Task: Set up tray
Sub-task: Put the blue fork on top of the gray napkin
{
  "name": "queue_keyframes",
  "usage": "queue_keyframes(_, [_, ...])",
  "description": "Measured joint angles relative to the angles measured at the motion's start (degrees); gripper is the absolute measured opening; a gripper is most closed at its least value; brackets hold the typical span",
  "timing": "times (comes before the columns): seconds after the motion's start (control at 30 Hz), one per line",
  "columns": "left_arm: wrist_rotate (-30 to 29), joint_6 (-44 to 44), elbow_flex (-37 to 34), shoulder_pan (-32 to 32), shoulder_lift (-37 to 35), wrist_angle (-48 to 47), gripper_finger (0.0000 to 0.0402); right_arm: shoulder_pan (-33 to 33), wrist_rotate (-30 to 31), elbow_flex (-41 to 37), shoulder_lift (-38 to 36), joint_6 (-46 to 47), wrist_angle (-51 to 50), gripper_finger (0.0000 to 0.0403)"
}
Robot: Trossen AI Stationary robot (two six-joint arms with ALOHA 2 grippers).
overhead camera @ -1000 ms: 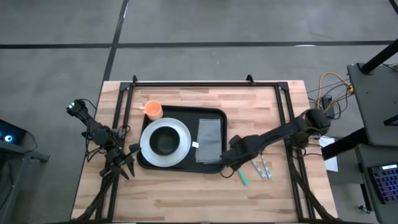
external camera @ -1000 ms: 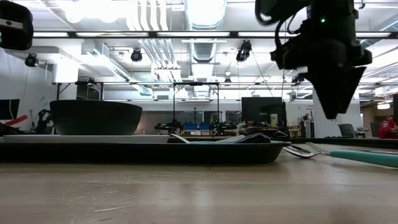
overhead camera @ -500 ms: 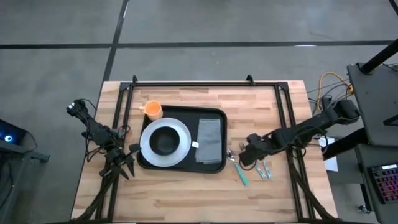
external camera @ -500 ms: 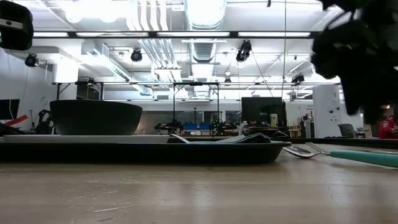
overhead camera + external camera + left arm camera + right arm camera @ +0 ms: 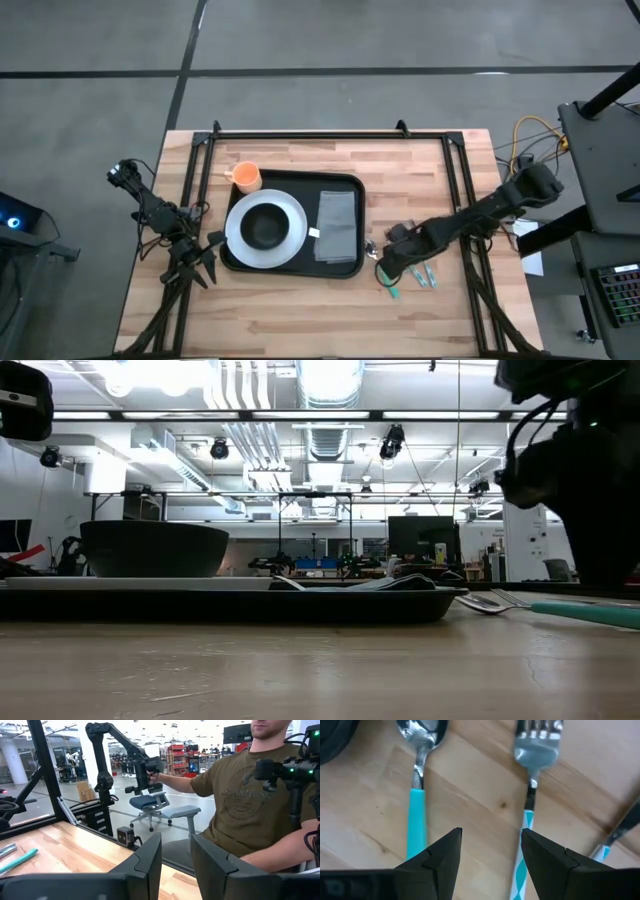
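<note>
Your wooden table carries the tray at its middle, bearing a white plate with a black bowl on it and a grey napkin alongside. An orange cup stands at the tray's far left corner. Your right gripper hovers with fingers spread over the teal-handled spoon and fork, just right of the tray. Your left gripper waits, jaws apart, at the table's left edge. No writing is readable.
</note>
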Motion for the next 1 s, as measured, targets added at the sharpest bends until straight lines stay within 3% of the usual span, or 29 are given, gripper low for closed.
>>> queue_keyframes(0.27, [0.0, -0.02, 0.0, 0.0, 0.0, 0.0, 0.0085, 0.0, 0.53, 3.93, 5.05, -1.16, -8.27, 0.0194])
queue_keyframes(0.7, [0.0, -0.02, 0.0, 0.0, -0.02, -0.02, 0.0085, -0.02, 0.99, 1.75, 4.37, -0.22, -7.48, 0.0194])
queue_keyframes(1.0, [0.0, 0.0, 0.0, 0.02, 0.0, 0.0, 0.0085, 0.07, -1.25, -1.98, 4.15, 0.46, -1.21, 0.0194])
